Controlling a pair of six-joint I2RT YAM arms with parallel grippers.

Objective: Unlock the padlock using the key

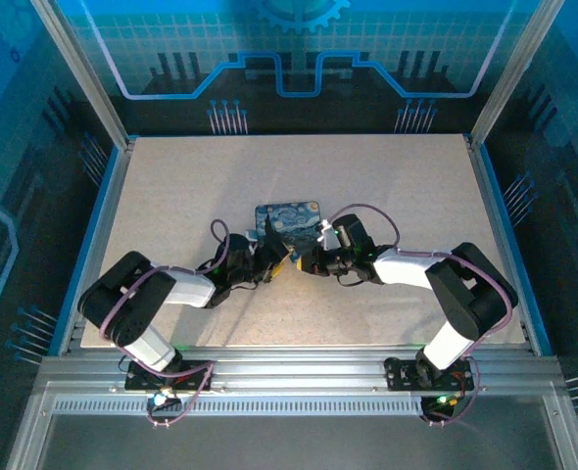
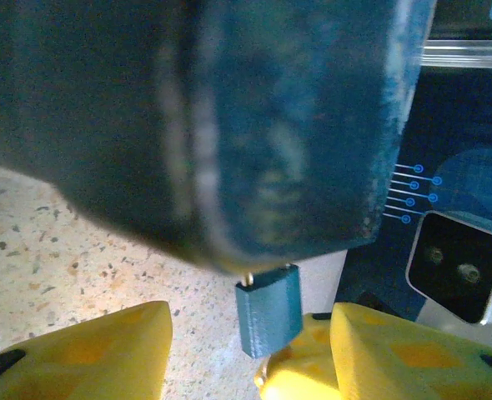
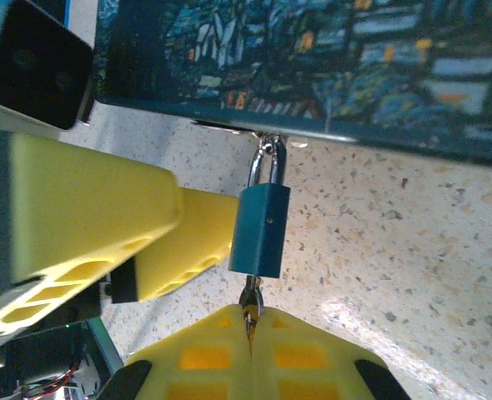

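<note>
Right wrist view: the right claw [image 3: 250, 327] is clenched on the key [image 3: 249, 302], whose tip is in the base of the padlock [image 3: 261, 227]. The padlock hangs from the box [image 3: 313, 67] at mid-worktop [image 3: 413, 250], between the fingers of the released left claw [image 2: 251, 333].

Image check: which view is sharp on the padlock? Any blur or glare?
Right wrist: padlock and key sharp, box print crisp. Left wrist: box a blurred near mass, padlock soft. Top external: even light, no glare, padlock too small to resolve.
</note>
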